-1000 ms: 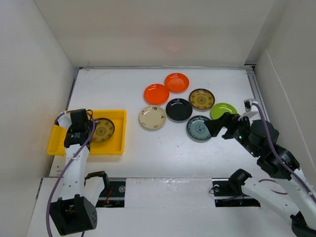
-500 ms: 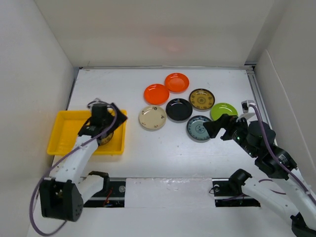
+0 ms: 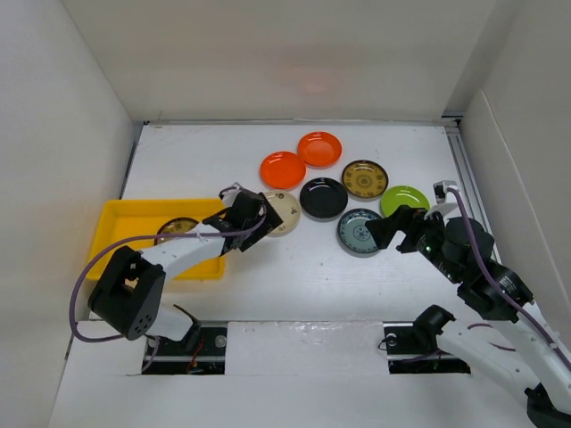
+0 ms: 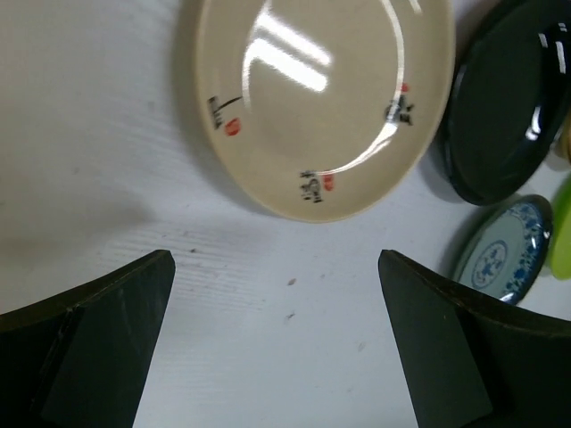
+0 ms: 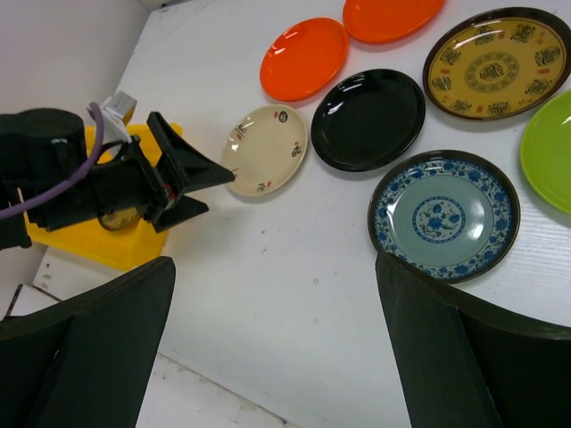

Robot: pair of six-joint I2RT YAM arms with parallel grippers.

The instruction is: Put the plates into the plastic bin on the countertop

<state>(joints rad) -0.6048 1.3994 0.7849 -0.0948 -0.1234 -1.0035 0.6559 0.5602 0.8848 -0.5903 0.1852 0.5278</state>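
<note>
The yellow plastic bin [image 3: 116, 234] sits at the left of the white countertop [image 3: 294, 267], and one dark gold-patterned plate [image 3: 176, 228] lies in it. My left gripper [image 3: 260, 217] is open and empty, just short of the cream plate [image 4: 321, 98], whose near rim faces the gap between the fingers [image 4: 98, 339]. My right gripper [image 3: 385, 230] is also open and empty, hovering at the near right edge of the grey-blue patterned plate [image 5: 443, 216]. The black plate [image 5: 368, 119], two orange plates [image 5: 303, 58] [image 5: 393, 16], the other gold-patterned plate [image 5: 497, 62] and the lime green plate [image 5: 549, 152] lie clustered beyond.
White walls [image 3: 71, 134] enclose the countertop on the left, back and right. The left arm's forearm [image 3: 183, 251] stretches over the bin's right end. A metal rail [image 3: 294, 339] runs along the near edge between the arm bases.
My left gripper opened over the bin, left the gold-patterned plate there, and swung right to the cream plate. The right gripper barely moved and stayed open.
</note>
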